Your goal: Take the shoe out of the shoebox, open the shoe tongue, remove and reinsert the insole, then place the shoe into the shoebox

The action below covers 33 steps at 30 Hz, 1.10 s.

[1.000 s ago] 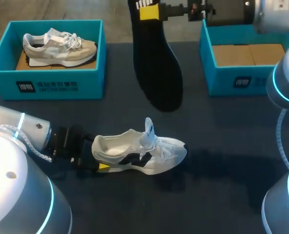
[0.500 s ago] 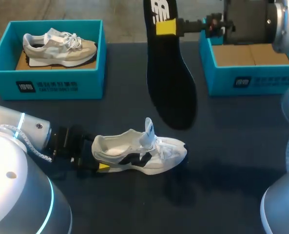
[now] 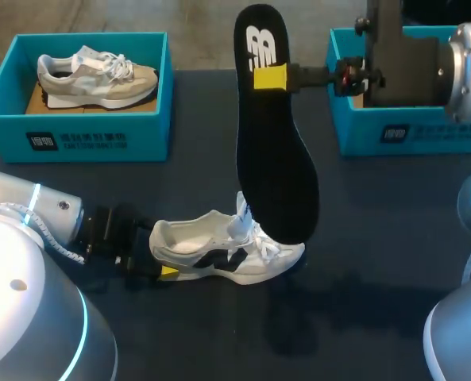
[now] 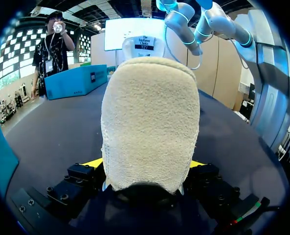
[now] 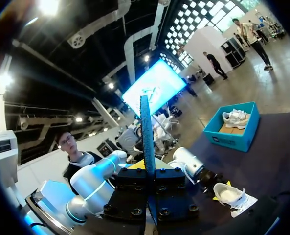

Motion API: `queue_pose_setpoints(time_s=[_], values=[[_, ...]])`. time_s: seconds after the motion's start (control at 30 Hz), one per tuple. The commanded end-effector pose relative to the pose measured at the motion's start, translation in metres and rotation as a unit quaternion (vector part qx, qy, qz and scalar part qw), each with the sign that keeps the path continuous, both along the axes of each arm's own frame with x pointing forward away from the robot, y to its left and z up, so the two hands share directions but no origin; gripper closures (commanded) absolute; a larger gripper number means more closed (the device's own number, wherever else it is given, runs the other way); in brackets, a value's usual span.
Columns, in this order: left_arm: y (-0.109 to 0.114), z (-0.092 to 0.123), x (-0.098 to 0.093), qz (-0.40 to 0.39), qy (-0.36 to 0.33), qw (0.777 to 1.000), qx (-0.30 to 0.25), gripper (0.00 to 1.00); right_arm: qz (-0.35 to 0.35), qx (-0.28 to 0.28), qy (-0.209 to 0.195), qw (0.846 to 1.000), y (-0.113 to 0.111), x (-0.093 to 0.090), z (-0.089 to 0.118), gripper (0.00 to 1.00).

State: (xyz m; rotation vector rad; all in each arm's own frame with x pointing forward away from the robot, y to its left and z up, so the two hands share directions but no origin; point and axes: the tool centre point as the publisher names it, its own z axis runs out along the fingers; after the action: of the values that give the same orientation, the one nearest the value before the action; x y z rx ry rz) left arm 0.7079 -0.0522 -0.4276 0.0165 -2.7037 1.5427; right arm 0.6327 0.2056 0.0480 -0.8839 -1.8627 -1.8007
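Unboxed white-and-black lace-up sneaker heel-pinched by left pincer; right pincer pinches removed black foam insole; reinsertion, boxing outstanding.

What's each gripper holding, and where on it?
Right gripper: flat black insole, pinched near its heel end. Left gripper: white fabric sneaker with black side patches, clamped at the heel.

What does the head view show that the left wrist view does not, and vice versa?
Head view only: the long black foam insole hanging from the right pincer, and the beige mesh sneaker. Left wrist view only: both yellow fingertips pressing the fuzzy cream heel. Both: the white leather sneaker, gripped at its heel by the left pincer.
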Motion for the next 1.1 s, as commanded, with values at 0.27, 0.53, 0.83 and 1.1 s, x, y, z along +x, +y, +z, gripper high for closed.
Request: queue_pose_setpoints(time_s=[0.27, 0.53, 0.83, 1.1], values=[[0.001, -0.004, 0.002, -0.001, 0.0, 1.0, 0.002, 1.0, -0.009, 0.01, 0.0, 1.0, 0.004, -0.002, -0.007, 1.0], [0.001, -0.004, 0.002, -0.001, 0.0, 1.0, 0.002, 1.0, -0.009, 0.01, 0.0, 1.0, 0.004, -0.002, -0.007, 1.0], [0.005, -0.001, -0.001, -0.005, -0.001, 1.0, 0.008, 0.0, -0.009, 0.01, 0.0, 1.0, 0.004, -0.002, -0.007, 1.0], [0.019, 0.01, -0.004, -0.01, 0.001, 1.0, 0.026, 0.0, -0.009, 0.01, 0.0, 1.0, 0.004, -0.002, -0.007, 1.0]])
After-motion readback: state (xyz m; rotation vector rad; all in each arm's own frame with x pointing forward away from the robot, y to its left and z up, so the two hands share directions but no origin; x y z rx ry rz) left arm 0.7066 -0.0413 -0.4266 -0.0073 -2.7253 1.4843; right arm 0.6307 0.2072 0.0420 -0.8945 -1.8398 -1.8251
